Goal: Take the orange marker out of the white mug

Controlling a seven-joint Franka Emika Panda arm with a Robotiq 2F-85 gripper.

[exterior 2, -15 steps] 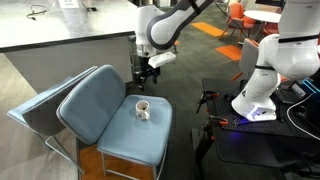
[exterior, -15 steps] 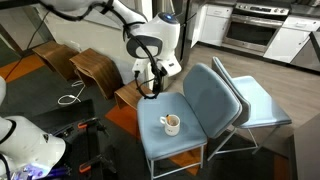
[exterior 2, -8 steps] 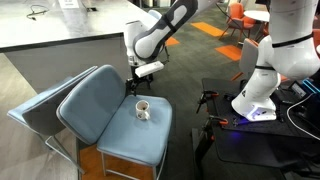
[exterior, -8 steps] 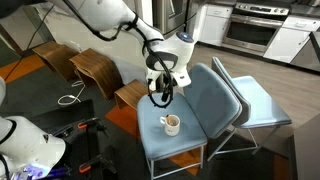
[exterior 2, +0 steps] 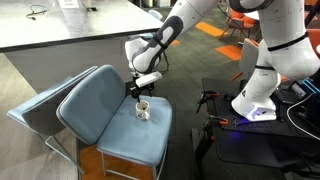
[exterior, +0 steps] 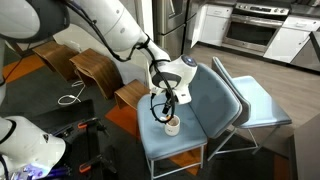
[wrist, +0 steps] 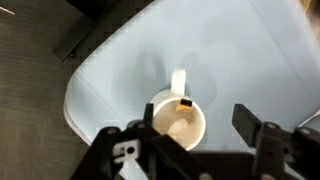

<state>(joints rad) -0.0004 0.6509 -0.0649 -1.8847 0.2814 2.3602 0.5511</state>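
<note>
**Student:** Where is the pincer hanging, and how are its fingers set?

**Instructor:** It is hovering just above the white mug. In the wrist view its two fingers are spreading wide apart, one showing on each side of the mug, and they are gripping nothing. Whether the fingertips are reaching below the rim cannot be told.

**Student:** Where is the orange marker sitting?

**Instructor:** The orange marker is sitting inside the mug, directly beneath the pincer. Only a small orange end with a dark tip is showing, leaning on the rim at the handle side. The handle is pointing away from the pincer, toward the top of the wrist view. In one exterior view the marker's orange end can just be made out at the mug's rim.

**Student:** What is carrying the mug?

**Instructor:** The mug is standing upright on the blue padded seat of a chair, right below the pincer. In an exterior view the pincer is hanging just over the mug, with the arm reaching in from above.
</note>
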